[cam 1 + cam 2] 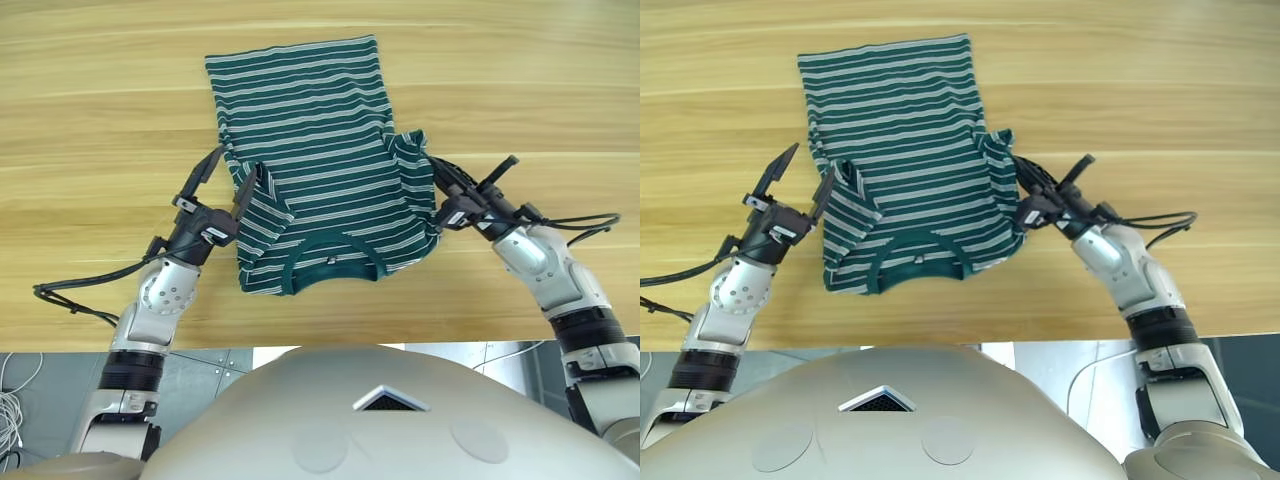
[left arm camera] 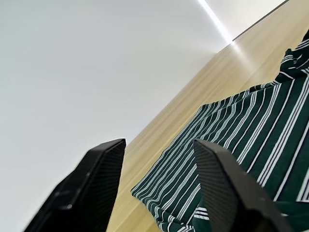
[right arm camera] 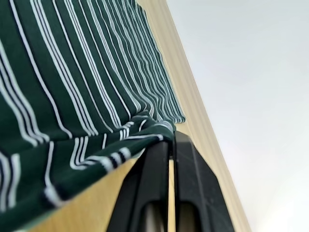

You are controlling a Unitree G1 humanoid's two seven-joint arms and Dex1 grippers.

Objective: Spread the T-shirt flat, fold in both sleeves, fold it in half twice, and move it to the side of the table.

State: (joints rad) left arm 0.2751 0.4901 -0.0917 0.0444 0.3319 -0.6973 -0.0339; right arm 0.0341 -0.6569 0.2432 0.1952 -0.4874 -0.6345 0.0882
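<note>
A wood table (image 1: 560, 80) holds the shirt (image 1: 310, 130). The shirt lies long-ways, pointing away from the robot, with its collar close in. The right gripper (image 3: 169, 139) pinches the shirt's right edge. The left gripper (image 1: 236, 162) sits just beside the left edge, fingers spread wide.

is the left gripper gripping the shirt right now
No, the left gripper has its jaws open, empty, beside the shirt.

Silver arms (image 1: 165, 292), black textured fingers (image 2: 94, 191)
</note>
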